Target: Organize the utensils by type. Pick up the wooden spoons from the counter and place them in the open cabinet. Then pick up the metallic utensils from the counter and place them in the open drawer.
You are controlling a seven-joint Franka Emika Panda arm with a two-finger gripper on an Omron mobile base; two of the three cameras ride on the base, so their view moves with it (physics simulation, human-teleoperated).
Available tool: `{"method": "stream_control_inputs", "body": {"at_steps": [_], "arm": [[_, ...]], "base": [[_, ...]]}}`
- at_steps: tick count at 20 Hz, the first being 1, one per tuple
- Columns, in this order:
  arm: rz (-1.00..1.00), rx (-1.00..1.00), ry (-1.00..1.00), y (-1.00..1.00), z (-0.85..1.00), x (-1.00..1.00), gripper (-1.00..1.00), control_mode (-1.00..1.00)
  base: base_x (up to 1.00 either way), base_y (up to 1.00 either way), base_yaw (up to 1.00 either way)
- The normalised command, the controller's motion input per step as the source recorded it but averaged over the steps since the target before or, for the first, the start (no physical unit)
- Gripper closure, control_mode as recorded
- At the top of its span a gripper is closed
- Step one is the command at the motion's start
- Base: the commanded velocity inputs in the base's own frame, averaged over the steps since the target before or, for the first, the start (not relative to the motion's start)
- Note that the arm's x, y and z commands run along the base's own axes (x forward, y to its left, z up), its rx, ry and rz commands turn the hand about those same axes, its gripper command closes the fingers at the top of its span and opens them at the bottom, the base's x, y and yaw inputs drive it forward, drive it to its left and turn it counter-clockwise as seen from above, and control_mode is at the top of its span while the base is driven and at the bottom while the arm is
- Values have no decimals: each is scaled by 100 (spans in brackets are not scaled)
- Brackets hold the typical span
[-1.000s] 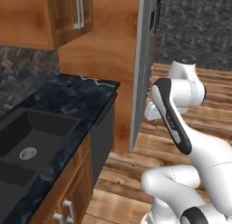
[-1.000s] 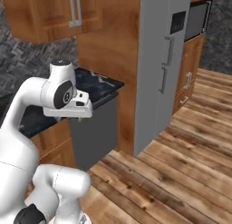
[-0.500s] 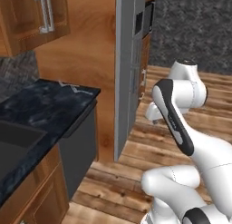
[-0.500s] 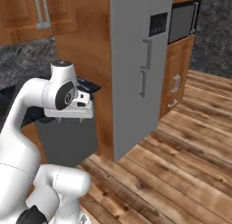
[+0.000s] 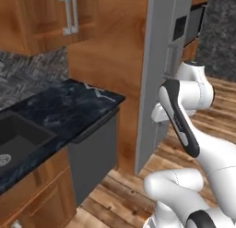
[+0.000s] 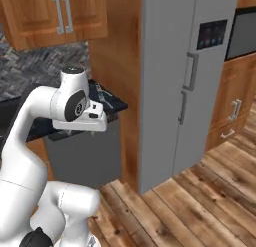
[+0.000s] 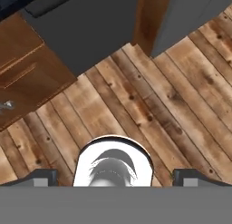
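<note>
The black marble-look counter (image 5: 60, 111) runs from a sink to a corner beside the fridge. Near that corner lie thin silver-grey slivers, the metallic utensils (image 5: 99, 92), also small in the right base view (image 6: 103, 95). My gripper (image 7: 116, 175) hangs off the counter, over the plank floor in front of a dark grey panel. It points down, and its fingertips (image 7: 43, 176) stand wide apart with nothing between them: open. The white hand (image 6: 80, 124) (image 5: 159, 116) sits level with the counter edge. The wooden spoons, the open cabinet and the open drawer are out of view.
A tall grey fridge (image 6: 185, 81) stands right of the counter behind a wooden side panel (image 5: 115, 42). Wall cabinets with shut doors and silver handles (image 5: 69, 12) hang above. A dark sink (image 5: 18, 135) is set in the counter. Wooden base drawers (image 7: 22, 78) stand left of the grey panel (image 7: 86, 28).
The whole picture has shifted in both base views, so the base has driven and the cameras with it. The arm keeps its folded pose and the gripper stays open.
</note>
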Motion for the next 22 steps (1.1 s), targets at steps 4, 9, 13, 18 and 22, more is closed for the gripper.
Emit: {"method": "stream_control_inputs", "body": {"at_steps": [4,9,13,18,22], "arm": [[0,0,0,0,0,0,-100,100],[0,0,0,0,0,0,-100,100],[0,0,0,0,0,0,-100,100],[0,0,0,0,0,0,-100,100],[0,0,0,0,0,0,-100,100]], "base": [[37,-35,68],[45,-42,56],[41,-59,39],[47,-57,38],[70,-48,35]]}}
